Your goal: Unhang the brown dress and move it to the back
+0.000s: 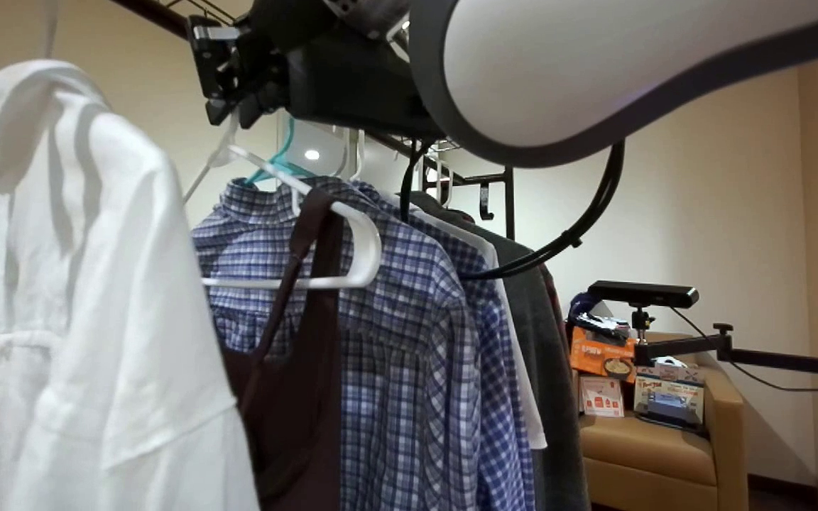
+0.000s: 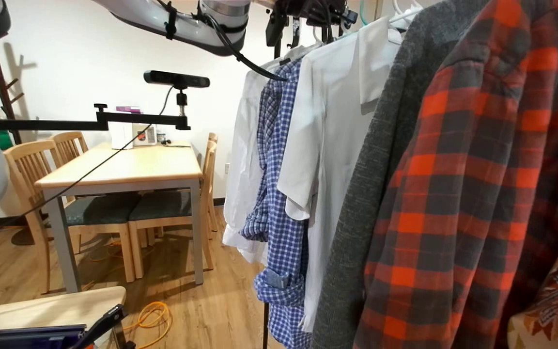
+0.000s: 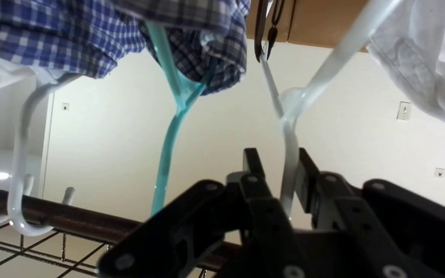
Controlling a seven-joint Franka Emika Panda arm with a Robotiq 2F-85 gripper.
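The brown dress [image 1: 302,404] hangs on a white hanger [image 1: 365,248] between a white garment and a plaid shirt in an exterior view. Its dark strap [image 3: 260,34] shows at the top of the wrist view. In the wrist view the white hanger's hook [image 3: 291,150] stands between the fingers of my gripper [image 3: 280,164]. A gap shows between the left finger and the hook, and the right finger is close to or touching it. The gripper also shows just above the hanger in an exterior view [image 1: 231,113]. The hook's top is hidden by the gripper.
A white garment [image 1: 96,284] hangs on one side of the dress. A blue-and-white plaid shirt [image 1: 395,298] on a teal hanger [image 3: 164,154] hangs close on the other. The dark rail [image 3: 83,216] carries more hangers. A grey-black shirt [image 2: 371,194] and red plaid shirt [image 2: 443,203] hang further along.
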